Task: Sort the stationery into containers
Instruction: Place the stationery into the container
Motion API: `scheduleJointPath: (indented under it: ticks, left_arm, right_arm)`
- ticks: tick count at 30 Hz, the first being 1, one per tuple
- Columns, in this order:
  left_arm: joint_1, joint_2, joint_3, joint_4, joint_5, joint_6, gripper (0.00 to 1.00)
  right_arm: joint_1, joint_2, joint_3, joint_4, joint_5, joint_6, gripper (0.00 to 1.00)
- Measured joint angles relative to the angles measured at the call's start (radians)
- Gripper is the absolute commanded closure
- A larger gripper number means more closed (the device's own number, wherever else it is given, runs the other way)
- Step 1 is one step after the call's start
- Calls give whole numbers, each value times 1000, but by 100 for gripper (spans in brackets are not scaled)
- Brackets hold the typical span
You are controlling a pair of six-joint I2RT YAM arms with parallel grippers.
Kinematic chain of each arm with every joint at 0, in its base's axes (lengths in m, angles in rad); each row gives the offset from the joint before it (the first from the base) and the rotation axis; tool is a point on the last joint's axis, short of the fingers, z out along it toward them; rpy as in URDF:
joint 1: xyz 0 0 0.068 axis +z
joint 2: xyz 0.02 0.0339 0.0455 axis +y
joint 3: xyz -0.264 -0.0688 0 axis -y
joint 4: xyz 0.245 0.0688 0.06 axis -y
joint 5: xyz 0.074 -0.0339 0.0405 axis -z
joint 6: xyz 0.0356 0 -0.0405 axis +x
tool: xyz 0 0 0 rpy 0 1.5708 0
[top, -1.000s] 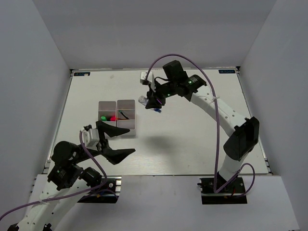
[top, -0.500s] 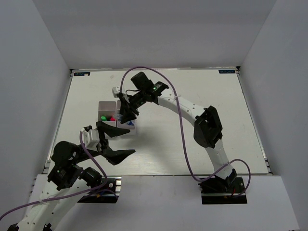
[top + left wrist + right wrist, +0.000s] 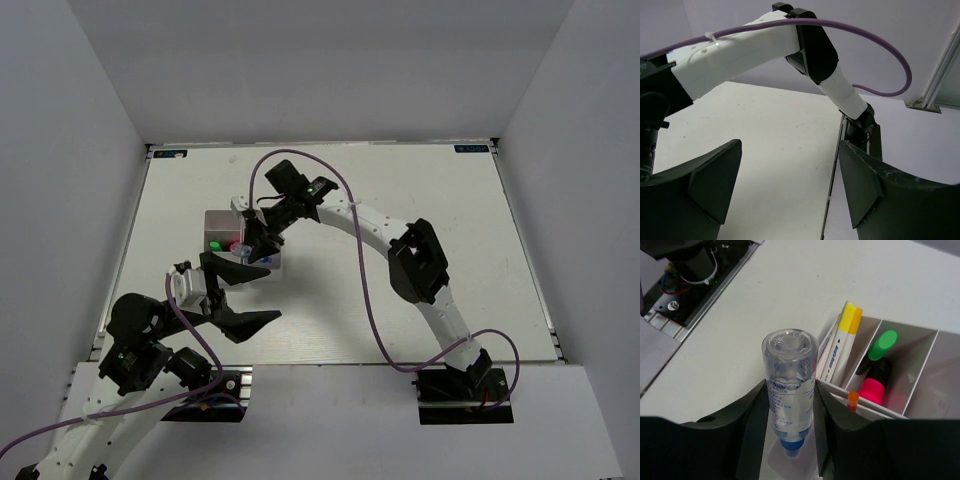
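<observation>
My right gripper [image 3: 790, 407] is shut on a clear-blue tube [image 3: 790, 380], which hangs blue cap down. It hovers over the near-right part of the containers [image 3: 215, 220], a cluster of white bins [image 3: 920, 365]. Beside the tube, two yellow-capped white markers [image 3: 846, 342] lie in one bin. A green-tipped highlighter [image 3: 883, 343] and a pink-tipped one [image 3: 874, 390] share the bin beside it, and an orange-tipped pen [image 3: 853, 399] shows close by. From above, the right gripper [image 3: 258, 243] covers part of the bins. My left gripper [image 3: 275, 291] stands open and empty just in front of them, also open in its wrist view [image 3: 790, 185].
The right arm [image 3: 380, 225] arches across the middle of the white table [image 3: 400, 300]. Grey walls close in the table on three sides. The left wrist view shows the right arm's base [image 3: 860, 125] at the table's near edge.
The right arm has swung left from the table's middle, carrying the tube to a spot over the bins. The left arm has not moved.
</observation>
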Motion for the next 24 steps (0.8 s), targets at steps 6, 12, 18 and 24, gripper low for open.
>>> scheduleJointPath:
  ticks: [6,12,18,24]
  left_arm:
    - [0,0,0,0,0,0,12]
    - [0,0,0,0,0,0,12]
    - [0,0,0,0,-1,0,12]
    - [7,0,0,0,-5,0,12]
  right_arm:
    - [-5,39,0,-25,8,-58,70]
    - [-7,39,0,-30,16,-80,43]
    - [-9,38,-2,-29,18,-92,37]
    - [-9,5,-17,-42,24,-85,37]
